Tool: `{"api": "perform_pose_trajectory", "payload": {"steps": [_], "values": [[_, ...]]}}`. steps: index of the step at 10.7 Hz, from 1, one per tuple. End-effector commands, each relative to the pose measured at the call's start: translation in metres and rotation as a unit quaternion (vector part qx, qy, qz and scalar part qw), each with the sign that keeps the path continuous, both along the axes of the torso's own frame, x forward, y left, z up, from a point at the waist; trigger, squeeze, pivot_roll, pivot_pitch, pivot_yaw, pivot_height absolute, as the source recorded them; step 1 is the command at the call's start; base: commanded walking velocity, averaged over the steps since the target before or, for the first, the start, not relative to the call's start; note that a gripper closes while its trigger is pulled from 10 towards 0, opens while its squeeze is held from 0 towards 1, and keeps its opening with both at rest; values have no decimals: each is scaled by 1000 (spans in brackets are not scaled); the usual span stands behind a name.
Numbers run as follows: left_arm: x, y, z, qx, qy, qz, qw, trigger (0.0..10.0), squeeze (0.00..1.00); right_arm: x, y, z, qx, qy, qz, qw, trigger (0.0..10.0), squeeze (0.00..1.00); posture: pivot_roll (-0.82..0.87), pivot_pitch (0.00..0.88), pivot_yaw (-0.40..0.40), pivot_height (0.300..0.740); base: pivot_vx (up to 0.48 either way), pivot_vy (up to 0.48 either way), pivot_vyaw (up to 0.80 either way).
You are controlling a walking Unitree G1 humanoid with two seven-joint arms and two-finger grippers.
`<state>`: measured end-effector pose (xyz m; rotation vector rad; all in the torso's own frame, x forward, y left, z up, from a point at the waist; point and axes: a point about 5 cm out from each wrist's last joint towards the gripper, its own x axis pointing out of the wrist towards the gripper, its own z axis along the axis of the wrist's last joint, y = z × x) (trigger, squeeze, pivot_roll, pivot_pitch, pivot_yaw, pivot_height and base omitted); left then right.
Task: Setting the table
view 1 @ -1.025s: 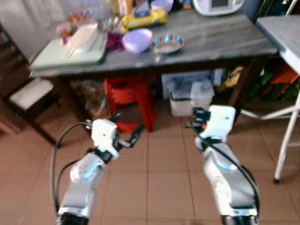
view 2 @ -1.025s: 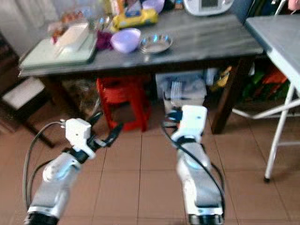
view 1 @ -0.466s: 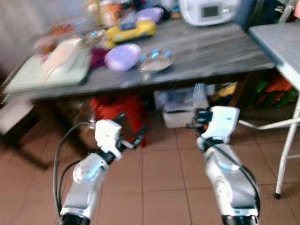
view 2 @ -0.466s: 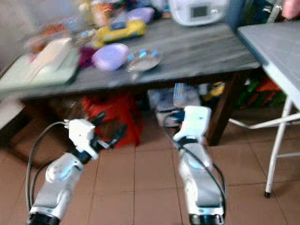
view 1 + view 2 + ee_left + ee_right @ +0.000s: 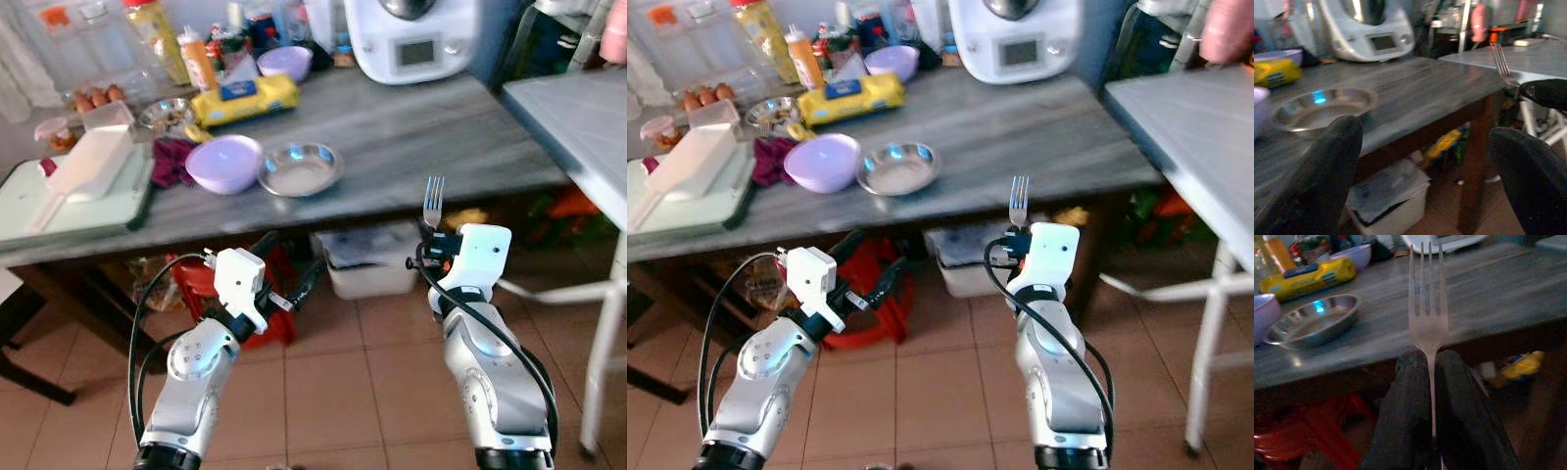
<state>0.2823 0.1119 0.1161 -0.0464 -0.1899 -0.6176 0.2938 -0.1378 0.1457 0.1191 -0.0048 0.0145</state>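
My right hand (image 5: 428, 241) pinches a fork (image 5: 433, 202) upright, metal dish (image 5: 300, 168) at ten o'clock on the counter (image 5: 421, 137); left hand (image 5: 289, 272) spread.

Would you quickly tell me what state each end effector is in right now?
Left end effector: open, holding nothing, in front of the table edge.
Right end effector: closed on the fork, tines pointing up.
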Motion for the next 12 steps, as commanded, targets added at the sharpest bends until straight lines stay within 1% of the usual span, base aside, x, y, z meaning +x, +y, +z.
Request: {"api": "perform_pose_trajectory", "payload": {"steps": [1, 6, 8, 11, 12], "values": [[0, 5, -1, 6, 2, 6, 1000, 10000, 0, 0, 7, 6, 3, -13, 11, 1000, 10000, 0, -141, 118, 128, 740, 472, 0, 0], [-1, 4, -1, 5, 4, 5, 1000, 10000, 0, 0, 7, 5, -5, -14, 13, 1000, 10000, 0, -142, 117, 123, 740, 471, 0, 0], [-4, 7, -2, 3, 6, 9, 1000, 10000, 0, 0, 6, 4, -8, -12, 11, 1000, 10000, 0, -140, 120, 123, 740, 379, 0, 0], [-14, 15, -6, 4, 9, 30, 1000, 10000, 0, -1, 4, 3, -9, -10, 8, 1000, 10000, 0, -138, 125, 123, 740, 0, 0, 0], [-22, 20, -7, 5, 7, 32, 999, 10000, 0, -2, 2, 3, -10, -10, 5, 1000, 10000, 0, -138, 129, 122, 740, 0, 0, 0]]}}
